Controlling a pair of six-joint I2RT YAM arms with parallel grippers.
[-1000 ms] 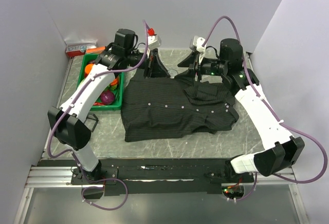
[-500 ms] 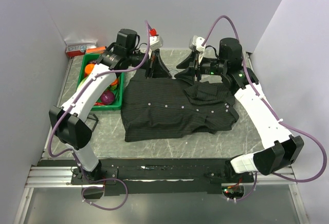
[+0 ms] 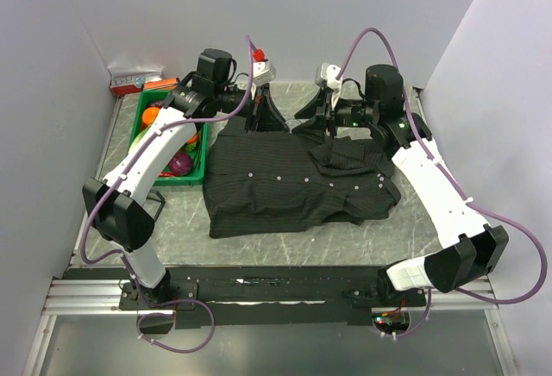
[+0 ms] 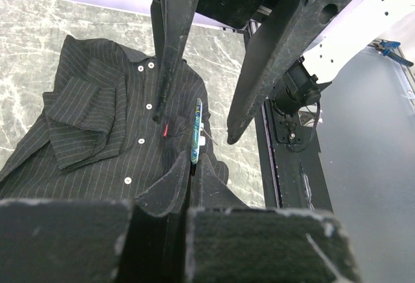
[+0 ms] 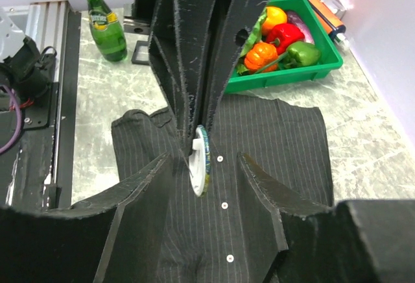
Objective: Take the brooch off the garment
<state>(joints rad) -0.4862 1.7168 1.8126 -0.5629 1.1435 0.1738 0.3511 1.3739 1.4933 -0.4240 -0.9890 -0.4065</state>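
Two arms meet at the garment's 12 o'clock edge, with one brooch between them.
My left jaws are clamped on the brooch [image 4: 196,124], a small disc I see edge-on over the garment [image 3: 285,186]; whether its pin is in the cloth I cannot tell. My right jaws stand apart, one finger on either side of it, crowding the spot. One green basket [image 3: 177,181] of vegetables sits at the garment's 9 o'clock and one red-and-white box [image 3: 134,81] at 10 o'clock. My right wrist view shows one green bottle [image 5: 107,26]. The tabletop [image 3: 345,229] is grey and marbled, and the walls [image 3: 302,14] are pale.
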